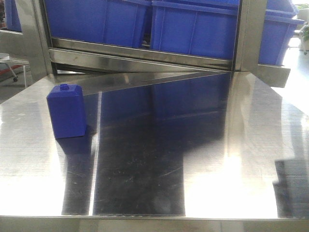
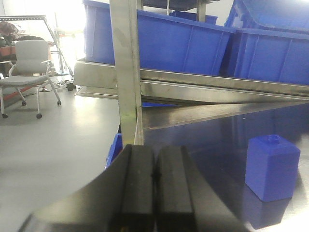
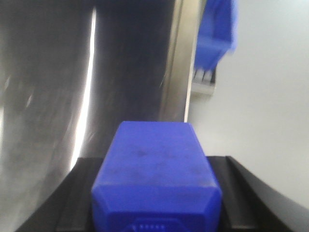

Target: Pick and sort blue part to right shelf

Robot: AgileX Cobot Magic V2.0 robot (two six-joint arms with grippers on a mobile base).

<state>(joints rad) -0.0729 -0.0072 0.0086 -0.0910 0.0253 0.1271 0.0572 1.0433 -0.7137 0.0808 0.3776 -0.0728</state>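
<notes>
One blue part [image 3: 155,186] sits pinched in right pincer [image 3: 154,162]; left pincer [image 2: 155,155] pressed together; one squat blue block [image 1: 66,112] on table [image 1: 217,159].

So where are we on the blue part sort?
Pick done: right gripper is shut on the blue part. In hand: the carry, view blurred. Left to do: dropping it in a right shelf bin. Left gripper shut, empty; shorter blue block stands on the table.

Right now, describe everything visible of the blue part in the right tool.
The blue part looks like matte blue plastic, faintly scuffed on its broad flat face, with sloped shoulders and a ribbed cap edge nearest the camera. It lies lengthwise in the right tool, black fingers against both sides, over a steel surface.
</notes>
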